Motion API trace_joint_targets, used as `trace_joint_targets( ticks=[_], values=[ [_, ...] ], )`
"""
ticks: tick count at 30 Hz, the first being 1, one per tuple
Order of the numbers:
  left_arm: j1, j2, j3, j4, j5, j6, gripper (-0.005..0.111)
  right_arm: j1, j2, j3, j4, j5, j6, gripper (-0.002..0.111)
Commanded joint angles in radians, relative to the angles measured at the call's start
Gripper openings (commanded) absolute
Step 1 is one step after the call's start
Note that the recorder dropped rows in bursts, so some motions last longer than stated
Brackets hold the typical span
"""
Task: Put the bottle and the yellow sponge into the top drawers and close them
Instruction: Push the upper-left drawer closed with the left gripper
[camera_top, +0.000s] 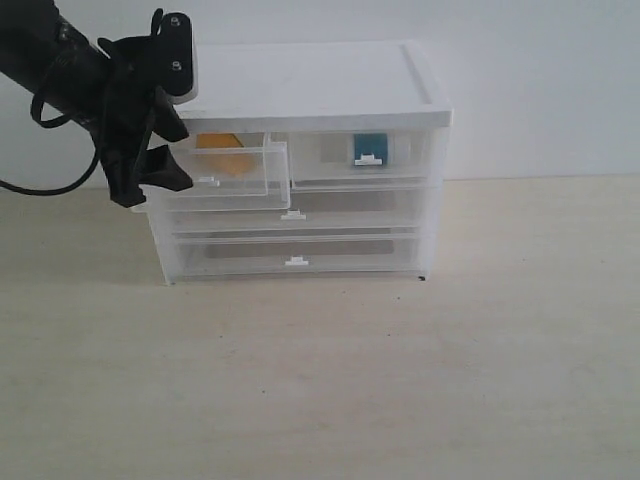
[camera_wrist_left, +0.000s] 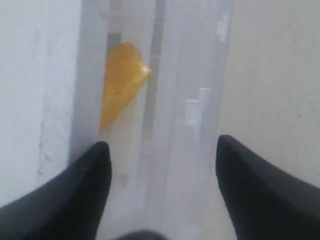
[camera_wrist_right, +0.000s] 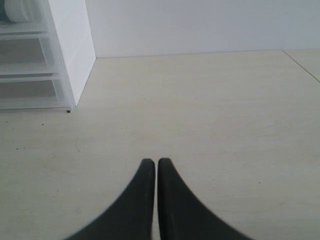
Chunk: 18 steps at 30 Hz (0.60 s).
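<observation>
The yellow sponge (camera_top: 225, 152) lies inside the left top drawer (camera_top: 238, 180), which stands pulled out of the white cabinet (camera_top: 310, 80). In the left wrist view the sponge (camera_wrist_left: 121, 82) shows through the drawer's translucent wall. My left gripper (camera_top: 160, 170) hangs open at the drawer's left end, its fingers (camera_wrist_left: 80, 185) apart with nothing between them. The bottle's teal label (camera_top: 369, 146) shows behind the front of the right top drawer (camera_top: 362, 160), which is pushed in. My right gripper (camera_wrist_right: 150, 162) is shut and empty above the bare table, away from the cabinet.
Two full-width drawers (camera_top: 295, 212) sit closed below the top pair. The cabinet's corner (camera_wrist_right: 70, 55) appears in the right wrist view. A light wooden table (camera_top: 400, 380) extends in front, with a white wall behind.
</observation>
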Motion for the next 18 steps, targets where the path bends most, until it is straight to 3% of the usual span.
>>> trace_joint_targets(
  ticks=[1, 12, 14, 18],
  values=[
    [0.002, -0.019, -0.008, 0.02, -0.025, -0.017, 0.059, -0.001, -0.007, 0.004, -0.001, -0.006, 0.0, 0.0],
    [0.002, -0.151, -0.008, 0.022, 0.031, -0.102, 0.056, -0.001, -0.007, 0.004, -0.001, -0.006, 0.0, 0.0],
    [0.002, -0.154, -0.008, 0.022, 0.115, -0.125, 0.044, -0.001, -0.007, 0.004, -0.001, -0.006, 0.0, 0.0],
    [0.002, -0.13, -0.006, 0.033, 0.298, -0.089, 0.005, -0.001, -0.007, 0.004, -0.001, -0.006, 0.0, 0.0]
  ],
)
